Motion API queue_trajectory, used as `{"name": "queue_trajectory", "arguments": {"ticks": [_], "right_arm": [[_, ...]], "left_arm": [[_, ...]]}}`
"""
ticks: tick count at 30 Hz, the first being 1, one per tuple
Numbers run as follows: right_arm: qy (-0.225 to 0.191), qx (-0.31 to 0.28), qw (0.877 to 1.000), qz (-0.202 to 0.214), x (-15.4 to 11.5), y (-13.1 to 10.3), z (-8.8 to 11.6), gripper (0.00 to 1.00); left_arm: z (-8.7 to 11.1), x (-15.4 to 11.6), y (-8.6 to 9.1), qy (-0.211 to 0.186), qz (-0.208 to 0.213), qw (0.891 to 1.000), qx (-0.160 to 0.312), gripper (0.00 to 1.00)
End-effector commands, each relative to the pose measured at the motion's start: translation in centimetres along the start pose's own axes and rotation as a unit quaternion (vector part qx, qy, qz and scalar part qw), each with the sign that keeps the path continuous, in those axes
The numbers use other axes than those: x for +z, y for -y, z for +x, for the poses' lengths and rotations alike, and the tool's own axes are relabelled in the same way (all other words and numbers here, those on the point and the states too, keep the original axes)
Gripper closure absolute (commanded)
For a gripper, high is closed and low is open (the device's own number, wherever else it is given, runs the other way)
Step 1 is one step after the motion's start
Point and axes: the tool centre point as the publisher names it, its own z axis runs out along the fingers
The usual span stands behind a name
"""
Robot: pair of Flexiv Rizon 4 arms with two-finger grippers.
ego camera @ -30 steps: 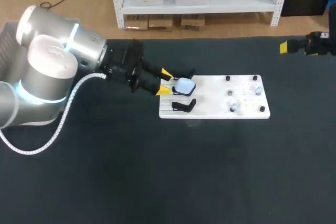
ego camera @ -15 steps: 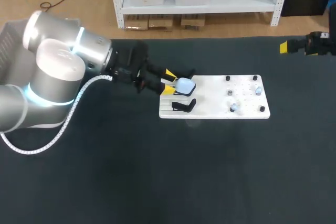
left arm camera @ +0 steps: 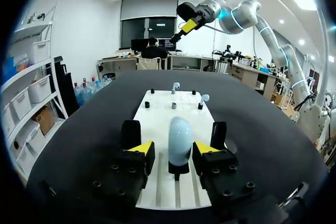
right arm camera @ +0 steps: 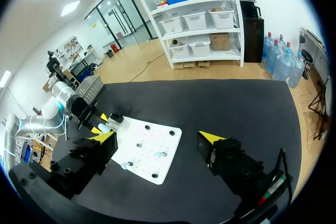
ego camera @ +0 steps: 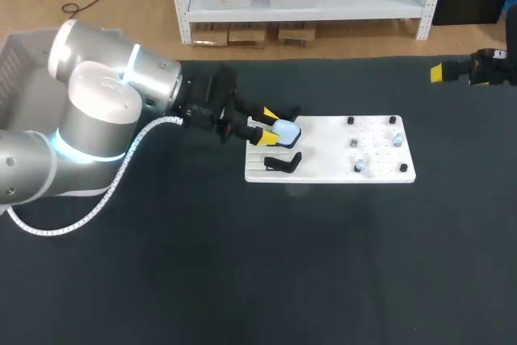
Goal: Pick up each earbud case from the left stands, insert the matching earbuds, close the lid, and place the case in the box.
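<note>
A pale blue earbud case (ego camera: 285, 130) stands on its black stand at the left end of the white board (ego camera: 331, 169). My left gripper (ego camera: 267, 125) straddles it. In the left wrist view the case (left arm camera: 178, 139) rises between the yellow fingertips (left arm camera: 140, 148), with a slim gap still showing on one side, but the gripper has closed on it. A second black stand (ego camera: 283, 164) just in front holds nothing. Small earbuds (ego camera: 359, 166) sit on pegs at the board's right end. My right gripper (ego camera: 452, 71) hangs open at the table's far right, holding nothing (right arm camera: 157, 139).
A grey crate (ego camera: 12, 78) shows at the far left, partly hidden behind my left arm. Black pegs (ego camera: 350, 120) dot the board's right half. Dark tabletop spreads all round the board.
My left arm has pushed rightward, bringing its fingers along both sides of the case, and they have narrowed a little. The right arm has stayed put.
</note>
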Motion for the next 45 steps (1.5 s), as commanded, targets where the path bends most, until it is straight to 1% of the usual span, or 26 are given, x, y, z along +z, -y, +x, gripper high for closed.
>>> {"name": "queue_trajectory", "arguments": {"ticks": [1, 10, 21, 32, 35, 38, 41, 42, 44, 45], "right_arm": [[0.000, 0.000, 1.000, -0.001, 0.0, 0.0, 0.0, 0.00], [0.000, 0.000, 1.000, -0.001, 0.0, 0.0, 0.0, 0.00], [0.000, 0.000, 1.000, -0.001, 0.0, 0.0, 0.0, 0.00], [0.000, 0.000, 1.000, -0.001, 0.0, 0.0, 0.0, 0.00], [0.000, 0.000, 1.000, -0.001, 0.0, 0.0, 0.0, 0.00], [0.000, 0.000, 1.000, -0.001, 0.0, 0.0, 0.0, 0.00], [0.000, 0.000, 1.000, -0.001, 0.0, 0.0, 0.0, 0.00], [0.000, 0.000, 1.000, -0.001, 0.0, 0.0, 0.0, 0.00], [0.000, 0.000, 1.000, -0.001, 0.0, 0.0, 0.0, 0.00], [0.000, 0.000, 1.000, -0.001, 0.0, 0.0, 0.0, 0.00]], "left_arm": [[0.1, 0.4, -0.5, 0.002, 0.004, 1.000, -0.001, 0.56], [0.1, 0.9, -0.2, 0.005, 0.003, 1.000, 0.008, 0.56], [0.2, 1.0, 0.1, 0.009, 0.003, 1.000, 0.003, 0.61], [0.6, 1.0, 0.5, 0.016, 0.001, 1.000, -0.001, 0.64], [0.6, 1.0, 0.5, 0.018, 0.001, 1.000, -0.002, 0.66], [0.6, 1.0, 0.5, 0.019, 0.000, 1.000, -0.001, 0.71], [0.5, 1.0, 0.6, 0.021, 0.000, 1.000, 0.001, 0.72], [0.4, 1.0, 0.6, 0.021, 0.000, 1.000, 0.001, 0.74], [0.4, 1.0, 0.7, 0.022, 0.001, 1.000, 0.002, 0.82], [0.3, 1.0, 0.7, 0.022, 0.001, 1.000, 0.003, 0.88]]}}
